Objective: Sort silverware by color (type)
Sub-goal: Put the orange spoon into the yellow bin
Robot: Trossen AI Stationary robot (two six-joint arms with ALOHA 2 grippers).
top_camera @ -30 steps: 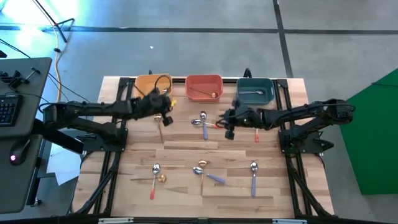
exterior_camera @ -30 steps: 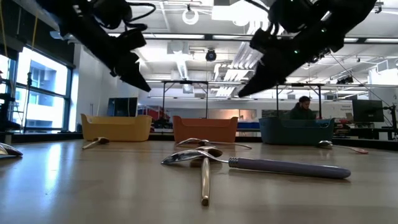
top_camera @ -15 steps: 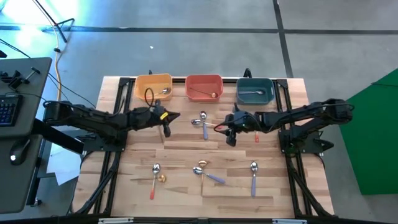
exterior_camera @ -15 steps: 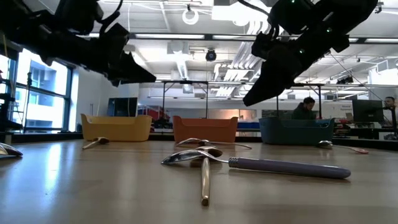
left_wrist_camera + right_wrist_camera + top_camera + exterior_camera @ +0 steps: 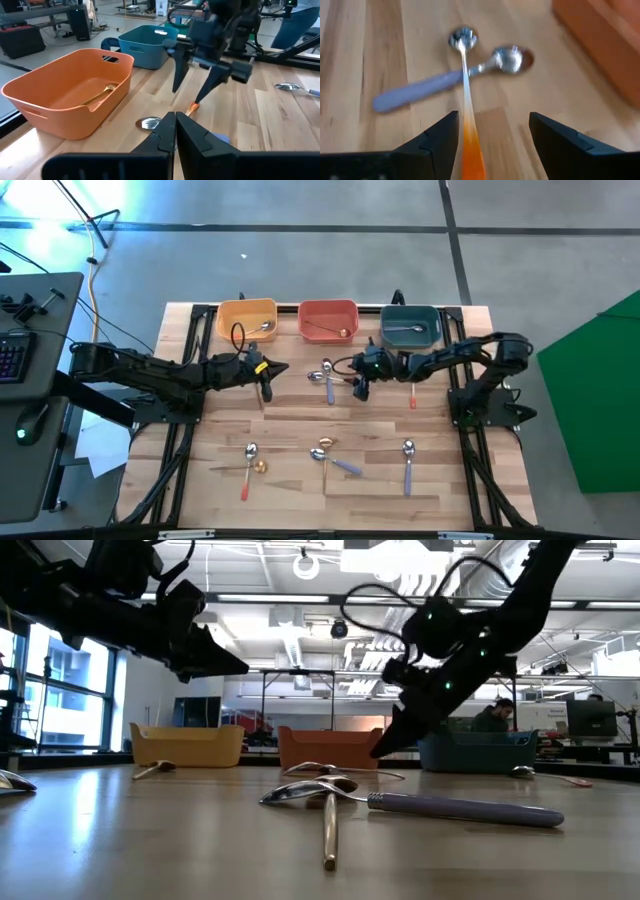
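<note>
Sorting in progress, high view. The right gripper (image 5: 359, 376) has come down just right of the frame's centre over the last second and now hangs above the crossed pair of spoons just below the red bin (image 5: 328, 307). Its fingers are spread; in the right wrist view they straddle the orange-handled spoon (image 5: 466, 107), which lies across the purple-handled spoon (image 5: 430, 86). Neither is lifted. In the low view the fingertips sit close above the table (image 5: 120, 840), with no contact visible. Judged step: approach to a pick of the orange-handled spoon, with the purple one touching it and liable to be dragged along.

The left gripper (image 5: 268, 372) has come away from the yellow bin (image 5: 246, 311) and stands just below it at centre-left, over a gold spoon lying on the table. Its fingers are pressed together in the left wrist view and appear empty.

Each bin holds one spoon: yellow (image 5: 264, 328), red (image 5: 324, 331), teal (image 5: 403, 330). Still unsorted: the central pair, a spoon right of the right gripper, and three clusters along the lower table, at lower left (image 5: 250, 464), lower centre (image 5: 330, 457) and lower right (image 5: 408, 463). Judged progress: early, most pieces remaining.
</note>
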